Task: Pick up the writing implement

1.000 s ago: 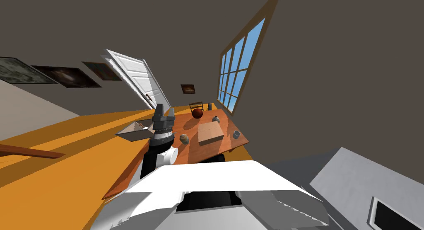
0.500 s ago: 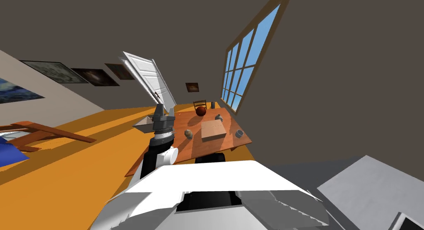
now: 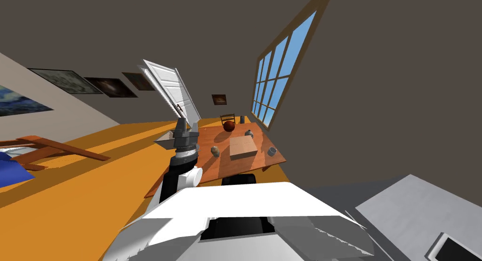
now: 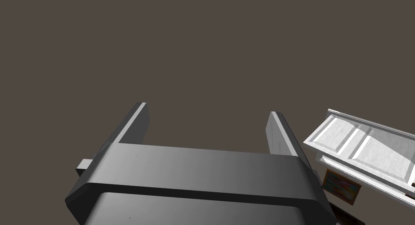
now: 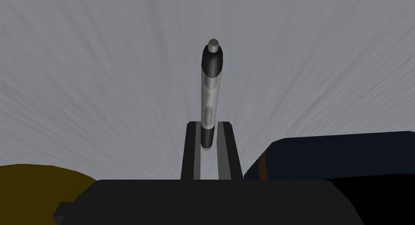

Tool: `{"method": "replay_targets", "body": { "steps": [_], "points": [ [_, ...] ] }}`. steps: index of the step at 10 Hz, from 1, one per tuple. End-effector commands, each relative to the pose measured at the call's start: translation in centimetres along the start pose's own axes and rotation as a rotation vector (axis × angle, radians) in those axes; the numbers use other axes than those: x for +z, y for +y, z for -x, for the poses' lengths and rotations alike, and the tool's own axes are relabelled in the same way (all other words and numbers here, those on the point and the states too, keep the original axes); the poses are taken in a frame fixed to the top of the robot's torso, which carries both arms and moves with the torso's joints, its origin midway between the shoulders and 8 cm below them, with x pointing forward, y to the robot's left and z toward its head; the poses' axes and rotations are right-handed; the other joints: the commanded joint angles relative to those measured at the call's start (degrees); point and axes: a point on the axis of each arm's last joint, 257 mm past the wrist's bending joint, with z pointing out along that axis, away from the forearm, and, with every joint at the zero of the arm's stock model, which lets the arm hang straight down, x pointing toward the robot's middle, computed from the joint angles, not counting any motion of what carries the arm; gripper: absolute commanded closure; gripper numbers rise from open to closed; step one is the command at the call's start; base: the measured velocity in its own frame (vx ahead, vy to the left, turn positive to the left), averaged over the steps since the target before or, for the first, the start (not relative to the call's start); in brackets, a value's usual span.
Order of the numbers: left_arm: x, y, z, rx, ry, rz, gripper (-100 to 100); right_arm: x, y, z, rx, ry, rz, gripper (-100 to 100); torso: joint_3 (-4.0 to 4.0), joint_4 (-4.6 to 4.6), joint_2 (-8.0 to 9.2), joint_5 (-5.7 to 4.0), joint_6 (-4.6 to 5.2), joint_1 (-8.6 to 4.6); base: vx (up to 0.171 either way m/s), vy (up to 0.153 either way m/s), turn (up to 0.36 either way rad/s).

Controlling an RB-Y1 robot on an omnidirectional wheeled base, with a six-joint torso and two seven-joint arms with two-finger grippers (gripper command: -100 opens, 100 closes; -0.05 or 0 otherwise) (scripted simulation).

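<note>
One pen [image 5: 210,84] sits clamped endwise in the right gripper [image 5: 208,124], seemingly secured for lifting; left gripper [image 4: 206,109] idles, jaws apart

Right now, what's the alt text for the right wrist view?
The right gripper is shut on a grey and black pen sticking out past it, over a grey surface. A dark blue object and a dark yellow shape flank it.

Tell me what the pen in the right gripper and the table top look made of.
Pen: probably plastic, with glossy black ends and a clear or silvery barrel carrying soft highlights; it could be metal. The right gripper is shut on it.
Table: seemingly wood, going by its reddish-brown colour and smooth finish; the grain is too faint to confirm.
</note>
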Motion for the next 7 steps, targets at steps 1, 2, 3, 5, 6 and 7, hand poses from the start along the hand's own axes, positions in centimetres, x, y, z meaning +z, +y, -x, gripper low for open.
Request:
{"method": "replay_targets", "body": {
  "steps": [1, 2, 3, 5, 6, 7],
  "points": [
    [0.0, 0.0, 0.0, 0.000, 0.000, 0.000, 0, 0.0, 0.0, 0.0, 0.000, 0.000, 0.000, 100, 0.00, 0.00, 0.00, 0.00, 0.00, 0.00, 0.000, 0.000, 0.000],
    [0.0, 0.0, 0.0, 0.000, 0.000, 0.000, 0, 0.0, 0.0, 0.0, 0.000, 0.000, 0.000, 0, 0.00, 0.00, 0.00, 0.00, 0.00, -0.01, 0.000, 0.000, 0.000],
    [0.0, 0.0, 0.0, 0.000, 0.000, 0.000, 0, -0.7, 0.2, 0.1, -0.020, 0.001, 0.010, 100, 0.00, 0.00, 0.00, 0.00, 0.00, -0.01, 0.074, -0.036, -0.223],
    [0.0, 0.0, 0.0, 0.000, 0.000, 0.000, 0, -1.7, 0.4, 0.2, -0.049, 0.003, 0.024, 100, -0.17, -0.07, -0.31, 0.00, 0.10, -0.06, 0.142, -0.036, -0.212],
    [0.0, 0.0, 0.0, 0.000, 0.000, 0.000, 0, -1.4, 0.2, 0.1, -0.038, 0.001, 0.016, 100, -0.27, -0.10, -0.48, 0.00, 0.03, -0.04, 0.068, -0.006, -0.039],
    [0.0, 0.0, 0.0, 0.000, 0.000, 0.000, 0, -1.5, 0.2, 0.1, -0.041, 0.002, 0.017, 0, -0.22, -0.09, -0.34, -0.01, -0.06, -0.03, 0.009, 0.000, 0.009]
  ]
}}
